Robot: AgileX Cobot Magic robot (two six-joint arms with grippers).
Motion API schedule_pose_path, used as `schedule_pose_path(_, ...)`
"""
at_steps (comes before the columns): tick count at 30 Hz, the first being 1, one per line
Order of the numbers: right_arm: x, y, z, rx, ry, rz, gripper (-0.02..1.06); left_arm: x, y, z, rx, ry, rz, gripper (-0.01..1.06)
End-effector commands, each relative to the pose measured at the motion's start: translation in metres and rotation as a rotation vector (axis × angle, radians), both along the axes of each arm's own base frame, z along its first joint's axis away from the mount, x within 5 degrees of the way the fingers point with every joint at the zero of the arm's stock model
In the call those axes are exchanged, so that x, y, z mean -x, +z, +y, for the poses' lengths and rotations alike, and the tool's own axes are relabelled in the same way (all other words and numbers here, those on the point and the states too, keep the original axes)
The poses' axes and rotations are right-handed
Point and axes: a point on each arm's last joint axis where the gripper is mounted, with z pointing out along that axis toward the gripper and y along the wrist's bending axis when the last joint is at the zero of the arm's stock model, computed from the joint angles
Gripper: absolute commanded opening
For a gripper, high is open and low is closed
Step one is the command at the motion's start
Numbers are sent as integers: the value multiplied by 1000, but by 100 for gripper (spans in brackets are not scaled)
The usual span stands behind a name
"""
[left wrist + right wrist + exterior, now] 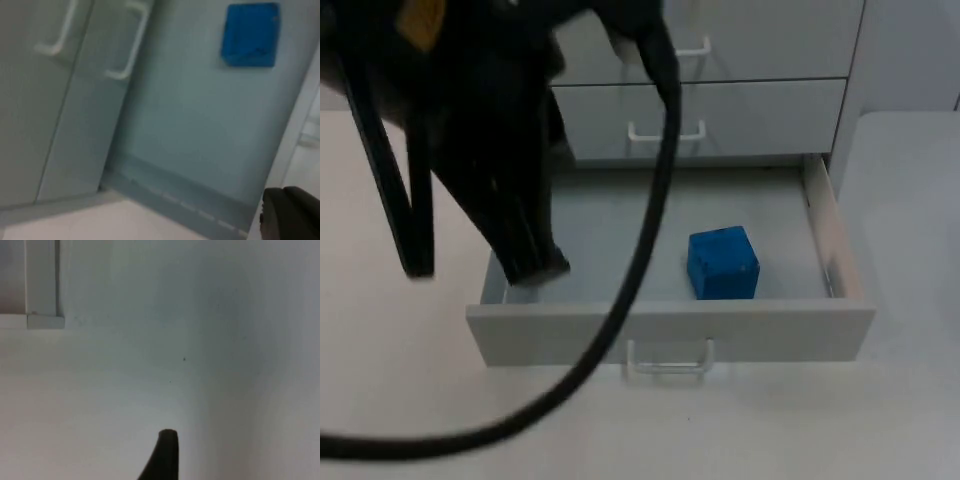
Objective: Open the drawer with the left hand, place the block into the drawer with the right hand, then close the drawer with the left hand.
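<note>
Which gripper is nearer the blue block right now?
Left. The left gripper is at the open drawer's left front corner, well left of the blue block; the right gripper waits over bare table.

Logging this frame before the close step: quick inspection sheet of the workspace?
Surface: white table top, bare around the cabinet.
Job's things: bottom drawer pulled open; blue block lies inside it, right of middle, apart from the walls. Two upper drawers shut.
Clutter: nothing seen.
Grippers: left end effector at the drawer's front left corner, by the front panel; right end effector over bare table.
Cables: not reported.
Surroundings: grey wall behind the cabinet.
</note>
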Motion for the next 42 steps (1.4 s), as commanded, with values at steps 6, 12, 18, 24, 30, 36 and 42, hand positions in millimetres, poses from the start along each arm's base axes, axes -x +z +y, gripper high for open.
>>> schedule_pose_path(6, 0, 2, -2, 17, 4, -10, 76, 6, -45, -9, 0, -59, 25, 0)
schedule_pose_path(12, 0, 2, -3, 24, 6, -12, 76, -3, -73, -15, -51, -10, 66, 0)
schedule_pose_path(18, 0, 2, -3, 24, 6, -14, 76, -3, -90, -20, -114, -17, 76, 0)
schedule_pose_path(24, 0, 2, -3, 24, 6, -14, 76, 6, -105, -34, -149, -38, 65, 0)
schedule_pose_path(30, 0, 2, -3, 24, 6, -14, 76, 2, -125, -35, -204, -37, 66, 0)
schedule_pose_path(36, 0, 2, -3, 24, 5, -18, 76, -3, -145, -38, -231, -33, 42, 0)
schedule_pose_path(42, -1, 3, -3, 24, 5, -29, 76, -11, -154, -39, -232, -7, -43, 0)
